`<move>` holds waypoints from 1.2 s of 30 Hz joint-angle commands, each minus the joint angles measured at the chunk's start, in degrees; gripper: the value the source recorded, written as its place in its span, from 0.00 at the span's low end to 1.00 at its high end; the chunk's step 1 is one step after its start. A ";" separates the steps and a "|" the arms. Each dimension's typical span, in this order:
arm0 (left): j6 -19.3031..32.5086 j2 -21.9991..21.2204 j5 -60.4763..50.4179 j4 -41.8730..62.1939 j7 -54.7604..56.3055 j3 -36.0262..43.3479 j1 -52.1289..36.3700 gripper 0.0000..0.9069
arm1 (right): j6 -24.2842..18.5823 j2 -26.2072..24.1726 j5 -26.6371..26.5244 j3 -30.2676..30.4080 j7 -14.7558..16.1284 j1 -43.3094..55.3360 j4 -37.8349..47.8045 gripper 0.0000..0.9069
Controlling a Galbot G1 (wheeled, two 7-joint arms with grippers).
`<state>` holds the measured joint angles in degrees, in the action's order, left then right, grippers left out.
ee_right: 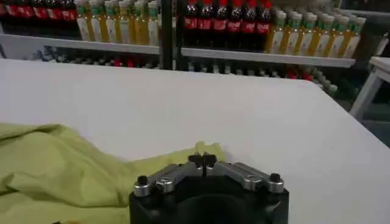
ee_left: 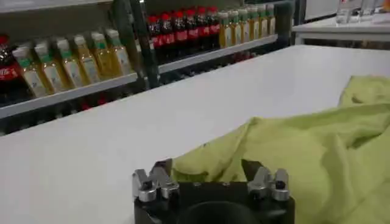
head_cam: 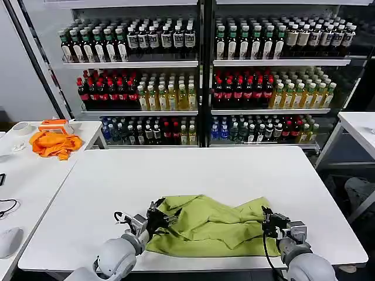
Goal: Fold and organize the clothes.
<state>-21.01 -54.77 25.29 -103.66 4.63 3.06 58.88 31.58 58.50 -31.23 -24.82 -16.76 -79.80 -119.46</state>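
One lime yellow-green T-shirt (head_cam: 208,225) lies crumpled and partly folded on the white table (head_cam: 193,170), close to its front edge. At the shirt's left end, my left gripper (head_cam: 157,218) is low over the table. In the left wrist view the left gripper (ee_left: 207,169) is open, its fingers (ee_left: 162,168) straddling a raised fold of the shirt (ee_left: 292,152). My right gripper (head_cam: 268,221) is at the shirt's right end. The right wrist view has the right gripper (ee_right: 202,161) shut on the shirt's edge (ee_right: 73,176), with a small tip of cloth poking out past the fingertips.
A bright orange cloth (head_cam: 54,143) and an orange box (head_cam: 54,124) lie on a side table at the left. Shelves of bottles (head_cam: 199,76) stand behind the table. Another white table (head_cam: 360,126) is at the right. The far half of my table is bare.
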 commanded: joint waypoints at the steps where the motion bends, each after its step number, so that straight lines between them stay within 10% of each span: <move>1: 0.14 -0.03 -0.51 1.02 -0.07 0.85 -1.00 0.03 | 0.03 0.06 0.02 -0.02 -0.03 -0.01 -0.02 0.00; 36: 0.42 5.12 3.51 -8.29 0.09 -9.62 6.22 0.03 | -0.24 -2.35 -3.10 -0.40 -0.31 6.39 0.98 0.00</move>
<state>-20.48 -50.63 28.36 -109.19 4.73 -4.03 62.73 31.27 56.30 -34.11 -25.21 -17.05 -74.62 -118.51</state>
